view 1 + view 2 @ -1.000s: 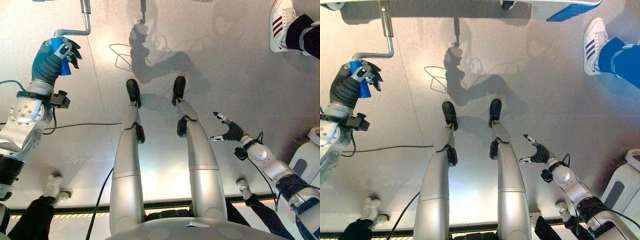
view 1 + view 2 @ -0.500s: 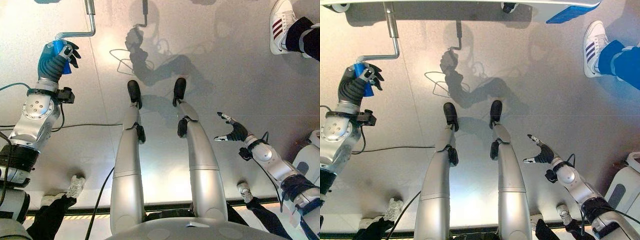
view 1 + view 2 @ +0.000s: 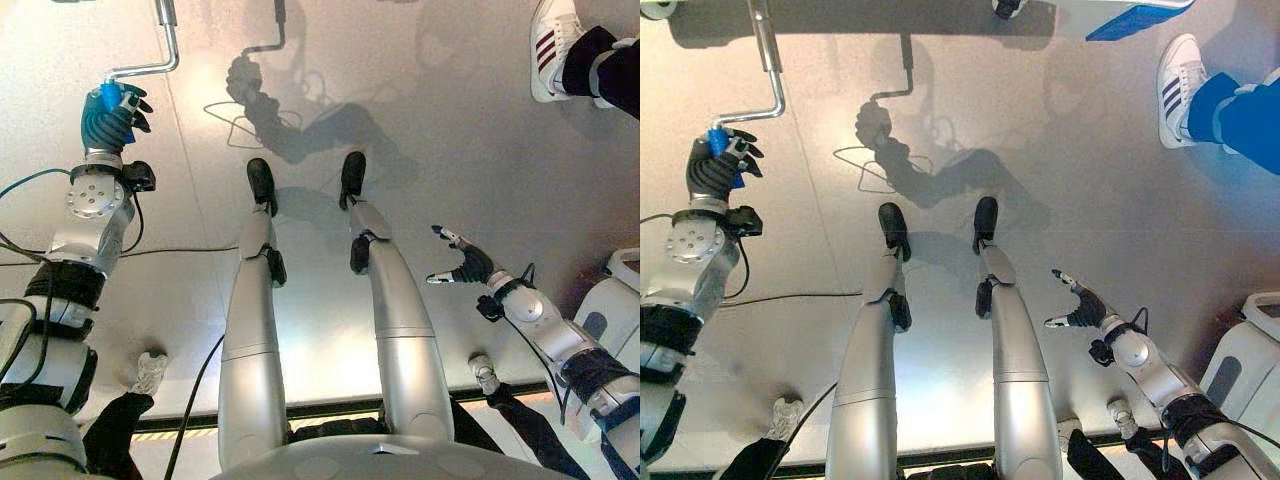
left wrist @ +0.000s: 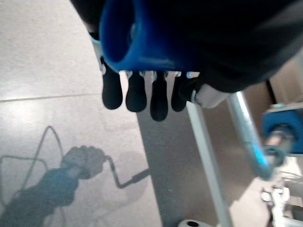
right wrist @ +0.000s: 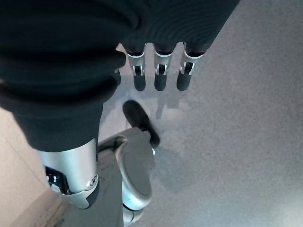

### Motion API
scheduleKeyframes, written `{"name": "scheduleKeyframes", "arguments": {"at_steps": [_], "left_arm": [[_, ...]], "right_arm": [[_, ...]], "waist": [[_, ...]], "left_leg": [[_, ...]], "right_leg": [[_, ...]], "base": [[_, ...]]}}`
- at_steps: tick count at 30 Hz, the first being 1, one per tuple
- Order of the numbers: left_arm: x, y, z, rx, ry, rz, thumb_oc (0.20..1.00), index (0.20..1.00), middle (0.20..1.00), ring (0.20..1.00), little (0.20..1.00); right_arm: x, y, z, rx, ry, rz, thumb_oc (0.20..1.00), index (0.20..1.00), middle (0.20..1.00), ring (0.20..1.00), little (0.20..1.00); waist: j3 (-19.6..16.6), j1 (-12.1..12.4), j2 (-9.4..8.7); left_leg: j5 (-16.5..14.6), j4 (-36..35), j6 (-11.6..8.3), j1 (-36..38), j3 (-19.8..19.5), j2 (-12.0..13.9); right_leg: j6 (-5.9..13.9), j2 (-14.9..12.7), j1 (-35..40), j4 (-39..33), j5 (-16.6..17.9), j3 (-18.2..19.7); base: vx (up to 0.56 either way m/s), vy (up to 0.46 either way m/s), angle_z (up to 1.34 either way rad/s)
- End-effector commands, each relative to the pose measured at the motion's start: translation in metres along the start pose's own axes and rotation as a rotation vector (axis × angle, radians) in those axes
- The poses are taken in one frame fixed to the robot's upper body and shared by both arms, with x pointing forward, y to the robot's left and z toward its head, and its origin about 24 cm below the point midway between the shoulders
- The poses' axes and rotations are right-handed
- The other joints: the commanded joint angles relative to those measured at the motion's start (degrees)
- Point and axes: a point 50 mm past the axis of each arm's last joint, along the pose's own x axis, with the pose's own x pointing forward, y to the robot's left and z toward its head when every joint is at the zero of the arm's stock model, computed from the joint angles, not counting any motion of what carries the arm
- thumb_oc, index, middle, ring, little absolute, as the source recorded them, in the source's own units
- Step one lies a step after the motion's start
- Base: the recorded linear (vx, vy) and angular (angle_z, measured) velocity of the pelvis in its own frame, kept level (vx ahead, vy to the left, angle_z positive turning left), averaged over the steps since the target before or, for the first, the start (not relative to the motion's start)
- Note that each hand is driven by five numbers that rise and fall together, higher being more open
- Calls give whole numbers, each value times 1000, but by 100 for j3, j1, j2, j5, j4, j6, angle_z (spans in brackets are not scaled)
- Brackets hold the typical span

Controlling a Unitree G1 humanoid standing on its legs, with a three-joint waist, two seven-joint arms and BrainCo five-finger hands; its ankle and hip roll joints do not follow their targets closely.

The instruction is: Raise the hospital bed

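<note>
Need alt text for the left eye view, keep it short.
The robot's left hand grips the blue handle of the bed's metal crank over a grey floor. Its right hand hangs open beside it, holding nothing; a person's striped sneaker stands on the floor beyond.

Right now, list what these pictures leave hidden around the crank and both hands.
- Blue crank handle: mostly covered by the left hand curled round it.
- Crank rod: cut off by the eye view's top edge.
- Bed height: not shown.
- Right hand: open and holding nothing; palm turned away.
</note>
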Motion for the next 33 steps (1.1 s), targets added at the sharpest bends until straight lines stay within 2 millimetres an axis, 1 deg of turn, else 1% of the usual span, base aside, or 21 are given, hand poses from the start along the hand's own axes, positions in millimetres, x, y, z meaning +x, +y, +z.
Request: {"name": "scheduleKeyframes", "arguments": {"at_steps": [1, 6, 10, 12, 16, 19, 25, 28, 33], "left_arm": [[4, -12, 9, 44, -43, -35, 200, 200, 200, 200, 200], [15, -21, 4, 63, 18, -12, 200, 200, 200, 200, 200], [21, -36, 7, 42, 24, -21, 200, 200, 200, 200, 200], [22, -43, 4, 53, 43, -32, 200, 200, 200, 200, 200], [25, -60, 9, 94, 30, -73, 200, 200, 200, 200, 200], [27, -68, 15, 115, 10, -95, 200, 200, 200, 200, 200], [29, -92, 26, 116, -26, -142, 200, 200, 200, 200, 200], [30, -99, 29, 122, -30, -148, 200, 200, 200, 200, 200], [31, -102, 26, 131, -9, -145, 200, 200, 200, 200, 200]], "right_arm": [[-9, 16, -5, 11, 19, 67, 1000, 1000, 1000, 1000, 1000], [-5, 20, -3, 17, 15, 82, 1000, 1000, 1000, 1000, 1000], [-3, 22, 0, 19, 5, 95, 1000, 1000, 1000, 1000, 1000], [-2, 23, 1, 21, 1, 100, 1000, 1000, 1000, 1000, 1000], [0, 25, 3, 27, -4, 111, 1000, 1000, 1000, 1000, 1000], [0, 26, 2, 27, -1, 115, 1000, 1000, 1000, 1000, 1000], [3, 28, 4, 30, -2, 118, 1000, 1000, 1000, 1000, 1000], [3, 29, 4, 27, -2, 122, 1000, 1000, 1000, 1000, 1000], [5, 29, 5, 29, -3, 118, 1000, 1000, 1000, 1000, 1000]], "waist": [[-86, -28, -180], [-72, -99, -225], [-68, -135, -270], [-73, -163, -295], [-84, -192, -327], [-97, -217, -344], [-119, -241, -359], [-150, -254, -358], [-179, -282, -364]], "left_leg": [[-586, 276, 684, 100, 169, -470], [-622, 413, 691, 37, 158, -442], [-632, 439, 687, 27, 154, -426], [-632, 455, 685, 22, 157, -417], [-639, 489, 685, 13, 150, -416], [-648, 504, 686, 9, 153, -404], [-633, 470, 684, 19, 140, -395], [-635, 458, 688, 18, 141, -396], [-640, 463, 688, 14, 133, -398]], "right_leg": [[502, 217, -64, -33, 465, -116], [488, 232, -121, 66, 452, -117], [477, 248, -132, 100, 438, -115], [476, 255, -138, 131, 437, -121], [472, 268, -158, 162, 434, -123], [471, 268, -160, 161, 428, -123], [480, 269, -163, 160, 434, -122], [481, 268, -168, 160, 432, -124], [480, 272, -177, 170, 431, -123]], "base": [[12, -11, -3], [0, 0, 0], [8, -9, -3], [0, 0, 0], [0, 0, 0], [0, 0, 0], [0, 0, 0], [0, 0, 0], [0, 0, 0]]}}
